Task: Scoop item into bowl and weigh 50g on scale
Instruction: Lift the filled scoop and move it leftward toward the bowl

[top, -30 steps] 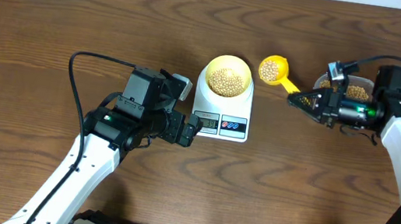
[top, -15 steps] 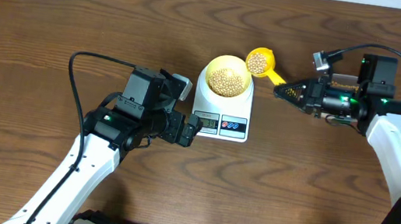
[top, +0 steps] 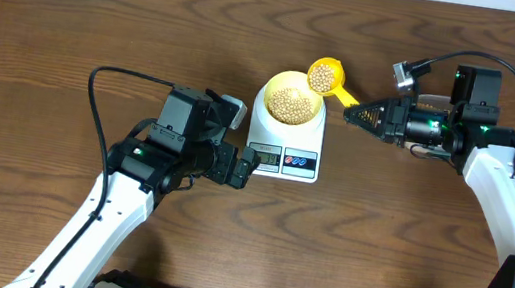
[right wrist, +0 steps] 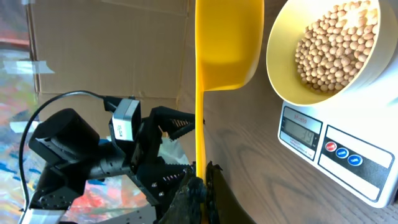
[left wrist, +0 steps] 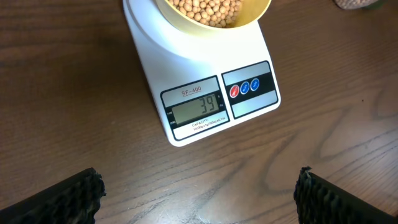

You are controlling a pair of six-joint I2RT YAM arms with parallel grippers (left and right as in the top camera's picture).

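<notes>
Left arm (top: 132, 172) sits bent low, jaws spread wide; right arm (top: 504, 184) stretches leftward, jaws apparently clamped on a scoop (top: 325, 75) handle.

The scale (left wrist: 158, 59) bears the only readable marks, both at its front edge: the model name "SF-400" printed just above the grey display (left wrist: 198, 107), and the digits 39 on that display. Finer print beneath the display is too small to read
</notes>
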